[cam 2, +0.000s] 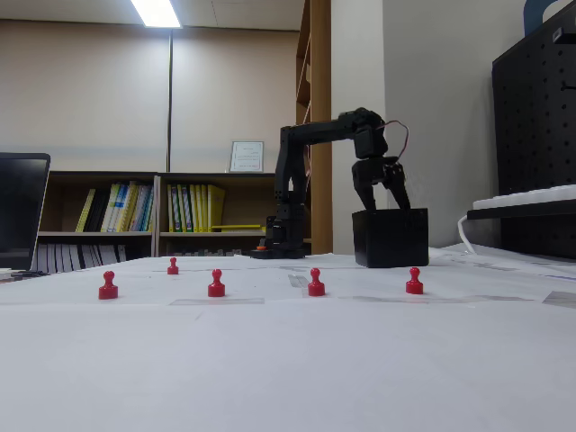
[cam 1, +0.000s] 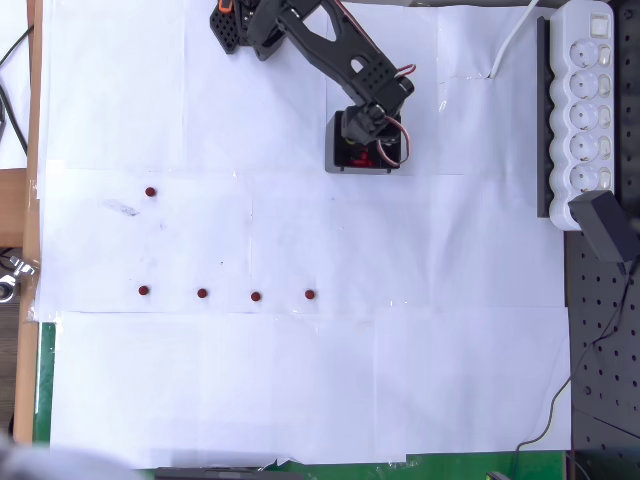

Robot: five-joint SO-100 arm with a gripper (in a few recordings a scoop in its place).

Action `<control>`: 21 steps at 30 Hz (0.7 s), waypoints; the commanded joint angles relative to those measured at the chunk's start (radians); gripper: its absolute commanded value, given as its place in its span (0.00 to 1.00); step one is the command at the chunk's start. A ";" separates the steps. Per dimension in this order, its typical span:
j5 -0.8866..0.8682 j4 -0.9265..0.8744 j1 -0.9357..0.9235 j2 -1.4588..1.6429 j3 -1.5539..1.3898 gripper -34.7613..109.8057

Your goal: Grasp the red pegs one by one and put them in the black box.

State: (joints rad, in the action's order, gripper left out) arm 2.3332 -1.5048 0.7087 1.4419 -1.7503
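Observation:
Five red pegs stand on the white paper: one alone (cam 1: 150, 191) at the left and a row of several (cam 1: 143, 290) (cam 1: 202, 293) (cam 1: 255, 296) (cam 1: 309, 294) below it. In the fixed view they are small red knobbed pegs (cam 2: 108, 286) (cam 2: 172, 266) (cam 2: 216, 284) (cam 2: 316, 283) (cam 2: 414, 281). The black box (cam 1: 332, 150) (cam 2: 390, 237) sits near the arm's base. My gripper (cam 1: 368, 148) (cam 2: 381, 200) hangs just above the box opening, fingers spread open with nothing between them. Something red shows inside the box beneath the gripper.
A white power strip (cam 1: 583, 105) lies along the right side, with a white cable (cam 1: 512, 40) running to the back. A black pegboard (cam 1: 600, 340) borders the paper on the right. The table's wooden edge (cam 1: 28, 250) runs down the left.

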 commanded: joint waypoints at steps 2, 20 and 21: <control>-0.052 -0.087 -0.114 -0.193 -0.187 0.43; -0.749 1.048 -1.065 -0.500 1.117 0.40; -0.749 1.100 -1.081 -0.480 1.138 0.39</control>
State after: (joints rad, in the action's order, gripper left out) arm 1.5923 -0.5768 -0.3037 0.9296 -0.6259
